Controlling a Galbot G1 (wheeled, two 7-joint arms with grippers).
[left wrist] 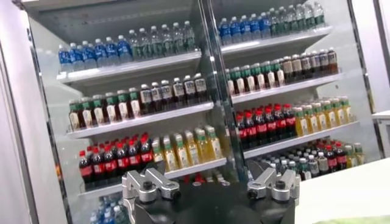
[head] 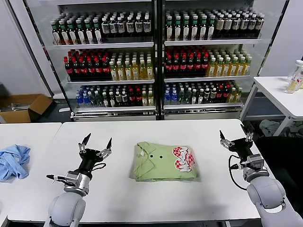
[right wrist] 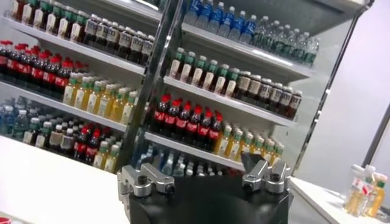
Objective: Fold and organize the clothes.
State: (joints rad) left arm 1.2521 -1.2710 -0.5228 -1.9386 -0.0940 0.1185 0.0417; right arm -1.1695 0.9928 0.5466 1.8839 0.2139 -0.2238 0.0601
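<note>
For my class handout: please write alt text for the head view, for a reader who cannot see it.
A folded light green shirt lies mid-table between two raised, open robot hands, the left hand and right hand, neither touching it. A light blue cloth lies far left; drink shelves stand behind.

Both arms are reaching forward over the white table (head: 142, 198), 1 on each side of it, and neither is touching anything. The left gripper (head: 97, 142) is hovering above the table's left half, its 2 fingers pointing up and spread wide apart. The right gripper (head: 235, 137) is hanging over the table's right edge, wrist tilted upward, its 2 fingers likewise standing open with nothing between them.
</note>
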